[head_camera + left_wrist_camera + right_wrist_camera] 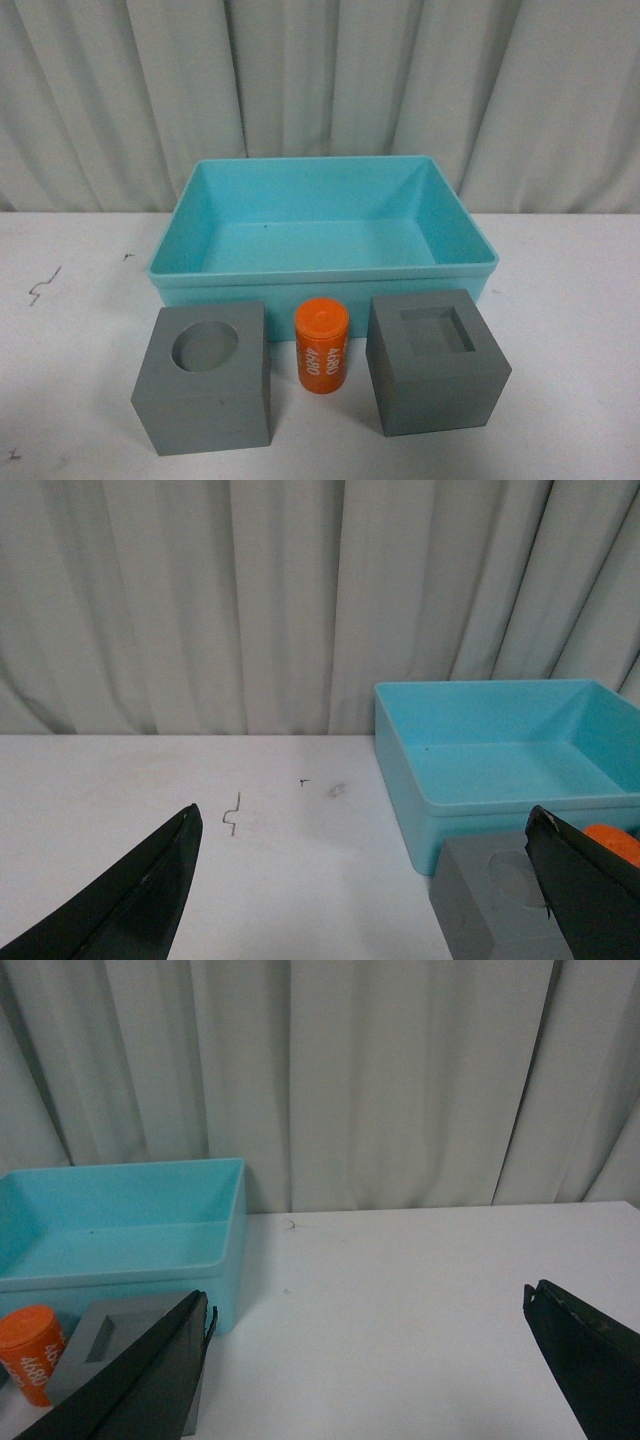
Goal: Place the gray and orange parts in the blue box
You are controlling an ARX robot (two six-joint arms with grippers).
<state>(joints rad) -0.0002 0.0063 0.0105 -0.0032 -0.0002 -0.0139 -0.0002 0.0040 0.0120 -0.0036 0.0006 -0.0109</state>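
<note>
On the white table, a gray cube with a round recess stands front left. A gray cube with a square recess stands front right. An orange cylinder with white numbers stands between them. Behind all three sits the empty blue box. No arm shows in the front view. My left gripper is open over bare table, left of the round-recess cube and the blue box. My right gripper is open, with the square-recess cube, orange cylinder and blue box off to one side.
A pleated pale curtain hangs behind the table. Small dark marks lie on the tabletop left of the box. Bare white table spreads beside the box on the right gripper's side.
</note>
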